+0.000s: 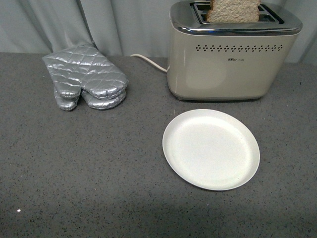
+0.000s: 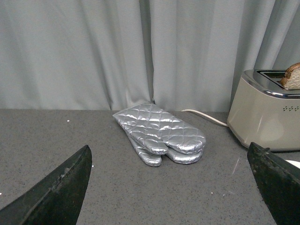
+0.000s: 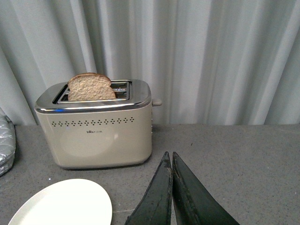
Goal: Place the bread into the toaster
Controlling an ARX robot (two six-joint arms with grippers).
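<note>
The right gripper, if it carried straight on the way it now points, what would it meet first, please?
Probably nothing soon: the shut right gripper points past the toaster over bare countertop towards the curtain, which it would likely meet first; depth is unclear.

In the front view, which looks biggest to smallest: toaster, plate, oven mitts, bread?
1. Toaster
2. Plate, not much smaller, but it is nearer the camera, so this ranking is unsure
3. Oven mitts
4. Bread, only partly showing above the slot
</note>
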